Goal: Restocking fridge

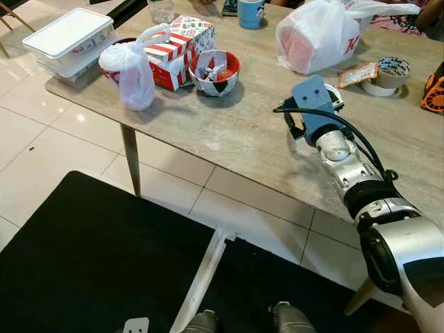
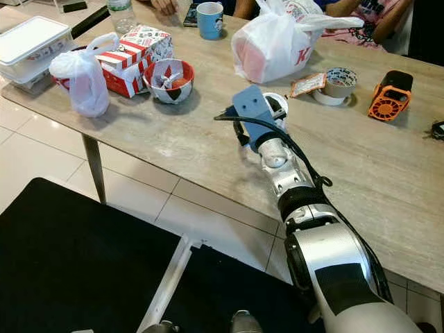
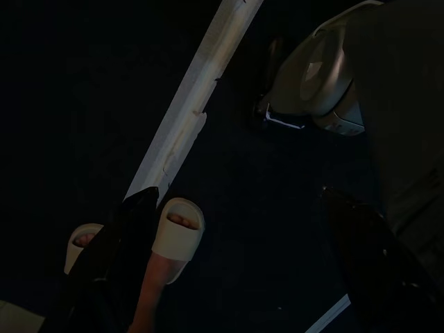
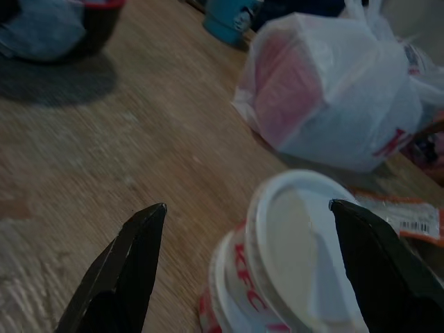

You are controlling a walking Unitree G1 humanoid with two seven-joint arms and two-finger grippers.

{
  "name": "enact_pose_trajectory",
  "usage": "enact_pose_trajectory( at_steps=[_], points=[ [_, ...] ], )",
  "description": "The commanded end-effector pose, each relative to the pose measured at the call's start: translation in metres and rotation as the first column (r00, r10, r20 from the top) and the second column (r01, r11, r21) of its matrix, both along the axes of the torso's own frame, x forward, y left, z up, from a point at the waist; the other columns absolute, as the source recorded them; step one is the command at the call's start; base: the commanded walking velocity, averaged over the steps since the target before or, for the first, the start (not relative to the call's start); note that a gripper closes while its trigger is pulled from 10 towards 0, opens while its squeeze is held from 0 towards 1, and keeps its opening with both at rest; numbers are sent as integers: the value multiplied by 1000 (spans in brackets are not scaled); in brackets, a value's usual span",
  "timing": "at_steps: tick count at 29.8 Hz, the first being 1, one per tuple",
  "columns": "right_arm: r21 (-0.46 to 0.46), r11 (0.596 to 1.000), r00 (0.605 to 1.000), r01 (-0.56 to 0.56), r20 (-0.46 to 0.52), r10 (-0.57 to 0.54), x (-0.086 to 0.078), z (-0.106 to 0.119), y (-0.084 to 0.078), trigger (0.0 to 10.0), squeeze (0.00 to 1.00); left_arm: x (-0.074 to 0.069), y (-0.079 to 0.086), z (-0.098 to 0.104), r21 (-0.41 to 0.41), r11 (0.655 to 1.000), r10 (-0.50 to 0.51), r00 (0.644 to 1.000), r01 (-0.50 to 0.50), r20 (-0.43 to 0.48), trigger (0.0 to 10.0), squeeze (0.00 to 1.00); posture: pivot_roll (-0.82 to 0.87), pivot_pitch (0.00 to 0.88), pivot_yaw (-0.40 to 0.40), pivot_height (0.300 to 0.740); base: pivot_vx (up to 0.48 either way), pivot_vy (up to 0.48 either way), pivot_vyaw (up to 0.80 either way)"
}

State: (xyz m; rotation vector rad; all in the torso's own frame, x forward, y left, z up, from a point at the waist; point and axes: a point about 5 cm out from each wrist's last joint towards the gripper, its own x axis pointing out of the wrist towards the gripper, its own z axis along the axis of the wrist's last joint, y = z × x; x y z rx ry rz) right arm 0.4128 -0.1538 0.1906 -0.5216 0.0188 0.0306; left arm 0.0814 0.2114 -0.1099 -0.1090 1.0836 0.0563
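A white-lidded red and white KFC cup (image 4: 291, 257) stands on the wooden table (image 1: 229, 132), and it peeks out beyond the blue wrist block (image 1: 312, 104) of my right arm. My right gripper (image 4: 247, 206) is open just short of the cup, at lid height, one finger in front of the lid and nothing held. A big white KFC bag (image 1: 326, 35) with something red inside sits just beyond the cup. My left gripper (image 3: 237, 193) hangs open over the dark floor.
Further left on the table are a red and white bowl (image 1: 215, 71), a KFC box (image 1: 177, 48), a small tied white bag (image 1: 132, 73) and a clear lidded container (image 1: 69, 38). A blue mug (image 1: 250, 12), tape roll (image 1: 388, 73) and orange gadget (image 1: 433, 94) lie behind. A person's sandalled feet (image 3: 177, 229) stand below.
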Motion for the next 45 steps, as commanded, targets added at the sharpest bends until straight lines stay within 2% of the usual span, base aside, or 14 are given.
enact_pose_trajectory(
  at_steps=[1,4,5,7,8,30,33,36,37,39,43,45],
  points=[
    [20,999,999,26,-31,-26,-3,-10,-4,10000,0,-12,-1,-3,-5,1000,-2,999,2,-47,10000,0,46,231,6,740,0,0,0],
    [29,999,999,30,-31,-29,-3,-11,-4,10000,0,-13,-1,-3,-5,1000,-2,999,2,-48,10000,0,46,231,6,740,0,0,0],
    [59,998,998,37,-42,-35,-3,-13,-4,4118,0,-13,-1,-3,-5,1000,-1,999,1,-49,10000,0,48,229,7,740,0,0,0],
    [66,997,998,40,-45,-37,-3,-13,-4,4118,0,-13,-1,-3,-5,1000,-1,999,1,-49,10000,0,48,229,7,740,0,0,0],
    [61,997,998,41,-45,-39,-3,-13,-4,0,0,-12,-1,-3,-6,1000,1,999,-1,-47,10000,0,49,228,6,740,0,0,0],
    [71,997,999,37,-30,-35,-1,-5,-2,0,0,-7,-4,-3,-11,1000,11,999,-11,-42,10000,0,49,203,-6,740,0,0,0],
    [101,995,1000,1,2,-1,1,3,3,0,0,-2,-6,-3,-12,1000,14,999,-14,-36,10000,0,44,177,-10,740,0,0,0],
    [184,981,998,-56,53,47,2,15,6,0,0,6,-6,-1,-10,1000,18,1000,-18,-25,10000,0,39,147,-12,740,0,0,0],
    [184,981,998,-56,53,47,2,15,6,0,0,6,-6,-1,-10,1000,18,1000,-18,-25,10000,0,39,147,-12,740,0,0,0],
    [245,963,991,-113,104,90,3,26,8,0,0,15,-5,1,-5,1000,23,1000,-23,-12,10000,0,25,109,-10,740,0,0,0],
    [288,939,976,-191,156,151,3,38,8,0,0,26,-1,4,7,999,40,999,-40,7,10000,0,12,79,-7,740,0,0,0],
    [288,939,976,-191,156,151,3,38,8,0,0,26,-1,4,7,999,40,999,-40,7,10000,0,12,79,-7,740,0,0,0]
  ],
)
